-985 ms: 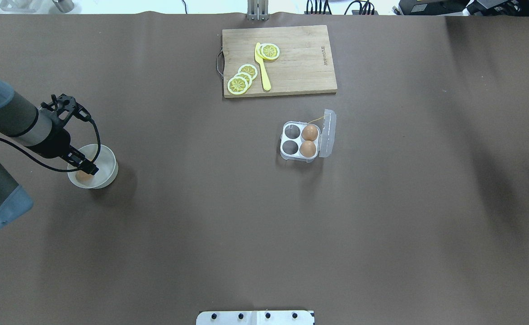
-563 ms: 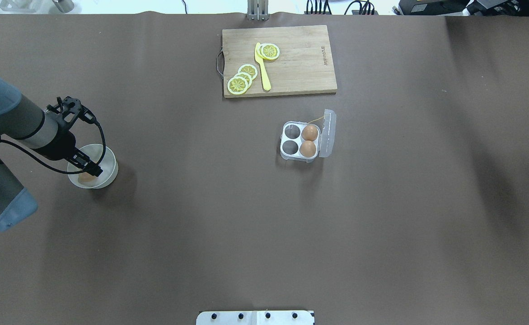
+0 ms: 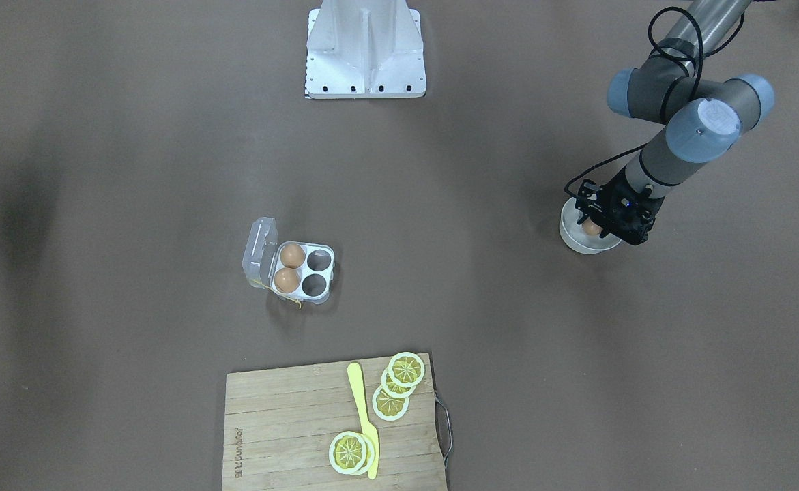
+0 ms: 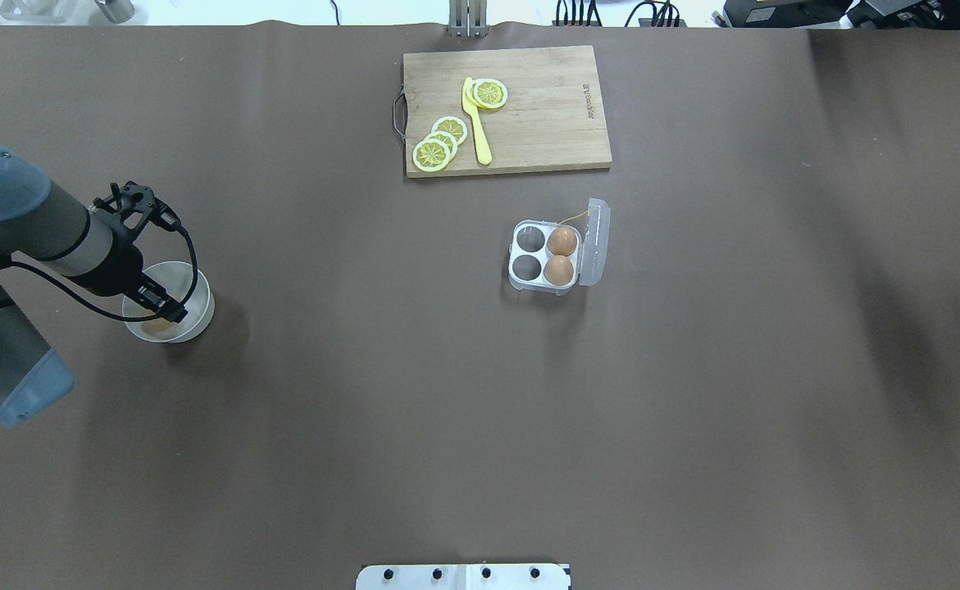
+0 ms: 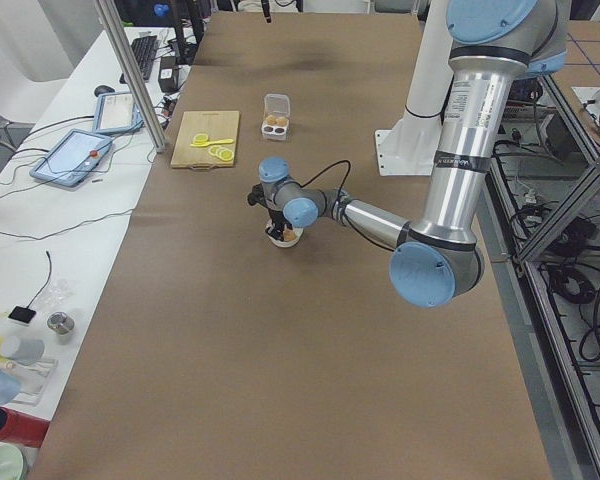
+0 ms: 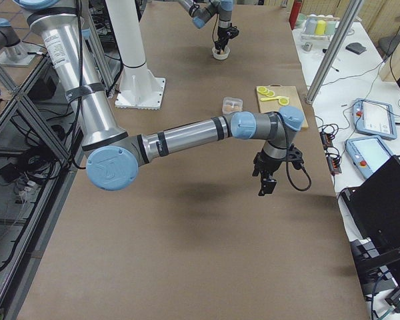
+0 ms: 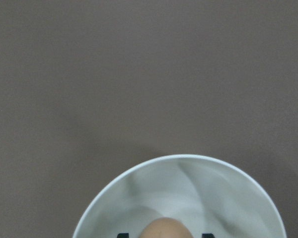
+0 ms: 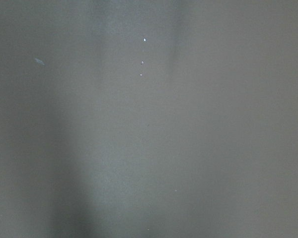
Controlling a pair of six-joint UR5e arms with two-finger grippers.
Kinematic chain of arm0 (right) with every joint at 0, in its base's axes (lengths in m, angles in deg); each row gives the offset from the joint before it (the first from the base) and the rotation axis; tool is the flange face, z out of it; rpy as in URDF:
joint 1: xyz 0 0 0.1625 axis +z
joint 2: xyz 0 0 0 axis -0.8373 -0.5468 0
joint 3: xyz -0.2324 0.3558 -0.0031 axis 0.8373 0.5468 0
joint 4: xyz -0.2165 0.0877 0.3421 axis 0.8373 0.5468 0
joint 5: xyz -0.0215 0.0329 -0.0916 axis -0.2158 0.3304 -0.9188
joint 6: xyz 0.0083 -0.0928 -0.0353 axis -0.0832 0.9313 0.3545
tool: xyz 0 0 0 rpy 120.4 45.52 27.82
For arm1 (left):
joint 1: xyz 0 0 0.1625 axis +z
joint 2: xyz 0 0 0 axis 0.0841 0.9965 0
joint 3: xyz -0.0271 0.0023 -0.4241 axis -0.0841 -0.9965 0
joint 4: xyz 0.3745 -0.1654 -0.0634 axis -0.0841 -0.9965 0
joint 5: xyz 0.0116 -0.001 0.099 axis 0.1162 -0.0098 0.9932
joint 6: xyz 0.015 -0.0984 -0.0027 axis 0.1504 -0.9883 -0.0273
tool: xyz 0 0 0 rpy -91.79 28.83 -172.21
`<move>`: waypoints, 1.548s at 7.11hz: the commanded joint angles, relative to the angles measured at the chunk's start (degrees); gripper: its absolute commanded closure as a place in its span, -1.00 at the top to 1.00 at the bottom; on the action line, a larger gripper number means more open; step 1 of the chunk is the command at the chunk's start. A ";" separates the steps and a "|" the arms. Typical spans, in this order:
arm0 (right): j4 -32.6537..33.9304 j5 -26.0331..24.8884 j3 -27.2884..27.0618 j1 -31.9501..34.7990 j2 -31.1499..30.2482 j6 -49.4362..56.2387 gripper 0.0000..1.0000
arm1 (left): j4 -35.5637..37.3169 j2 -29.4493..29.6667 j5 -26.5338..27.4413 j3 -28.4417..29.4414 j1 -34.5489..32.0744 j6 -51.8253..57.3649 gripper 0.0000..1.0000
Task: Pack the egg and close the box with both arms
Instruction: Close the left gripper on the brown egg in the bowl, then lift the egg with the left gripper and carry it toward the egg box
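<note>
Egg sits in the white bowl on the table, far out on robot's left side, well apart from the box. Left gripper is down inside the bowl; the wrist view shows black fingertips either side of the egg with a small gap each side, so jaws are spread and straddling it, not clamped. Box sits mid-table, lid hinged open and standing up on robot's right side. Two brown eggs fill the two cells next to the lid; the two cells on the other side are empty. Right gripper hangs above bare table at robot's right end, well clear of the box; its jaws are wide open. Cutting board with lemon slices and a yellow knife lies beyond the box.
</note>
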 commanded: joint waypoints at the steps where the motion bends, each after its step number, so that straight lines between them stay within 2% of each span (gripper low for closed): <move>1: -0.04 0.00 0.00 0.00 0.00 0.00 1.00 | -0.09 -0.04 0.19 -0.04 0.06 -0.07 -0.24; 4: 0.05 0.00 0.00 0.00 0.00 0.00 1.00 | -0.09 -0.39 -0.59 -2.14 -0.47 0.20 -0.30; 5: -0.04 0.00 0.00 0.00 0.00 0.00 1.00 | 0.26 -1.00 -0.77 -5.11 -0.82 0.20 -0.32; 8: 0.05 0.00 0.00 0.09 0.00 0.00 1.00 | -0.26 0.39 -3.76 -5.49 -4.50 -0.41 -0.35; 11: 0.05 0.09 0.09 0.09 -0.09 0.00 1.00 | -0.44 12.13 -3.67 -4.09 -4.95 -16.70 -0.35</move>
